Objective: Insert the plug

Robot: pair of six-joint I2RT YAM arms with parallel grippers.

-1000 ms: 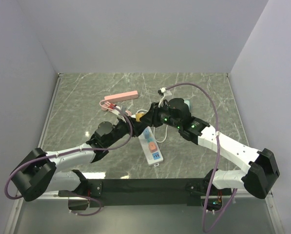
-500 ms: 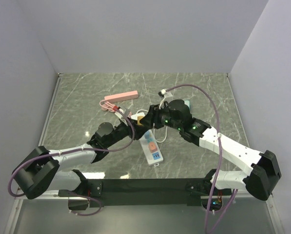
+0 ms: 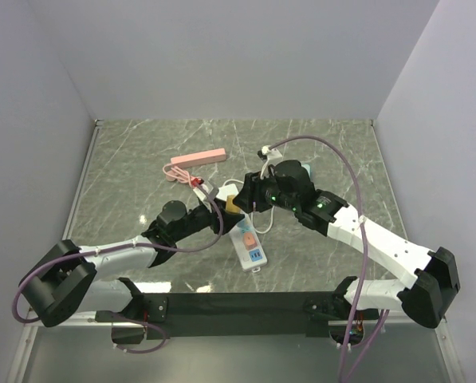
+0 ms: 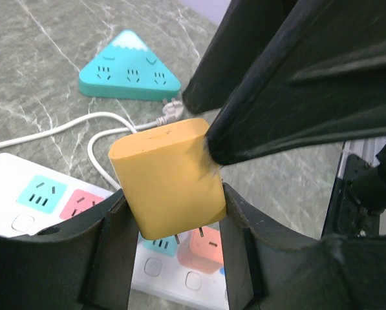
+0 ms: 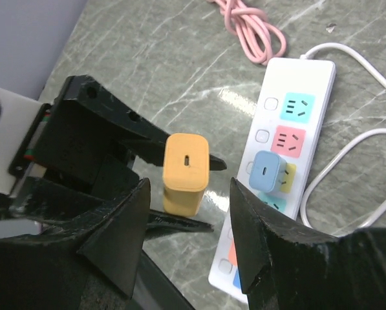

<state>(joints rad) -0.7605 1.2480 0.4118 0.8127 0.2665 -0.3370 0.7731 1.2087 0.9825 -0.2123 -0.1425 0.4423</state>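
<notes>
My left gripper [image 4: 173, 201] is shut on an orange plug [image 4: 165, 173], its two prongs pointing down above the white power strip [image 4: 24, 194]. In the top view the left gripper [image 3: 220, 214] holds the plug [image 3: 234, 205] just above the far end of the strip [image 3: 251, 246]. My right gripper [image 5: 189, 185] is open, its fingers on either side of the plug [image 5: 185, 169], with a gap on each side. In the left wrist view one right finger [image 4: 289, 84] touches the plug's upper right corner. A blue plug [image 5: 265, 173] sits in the strip [image 5: 296, 132].
A teal triangular socket block [image 4: 129, 74] lies behind the strip, with white cable [image 4: 63, 126] looped between them. A pink power strip [image 3: 198, 158] and its coiled pink cable [image 5: 251, 32] lie at the far left. Grey walls enclose the table.
My right gripper has opened wider and now straddles the orange plug. My left gripper has carried the plug slightly nearer, toward the white strip.
</notes>
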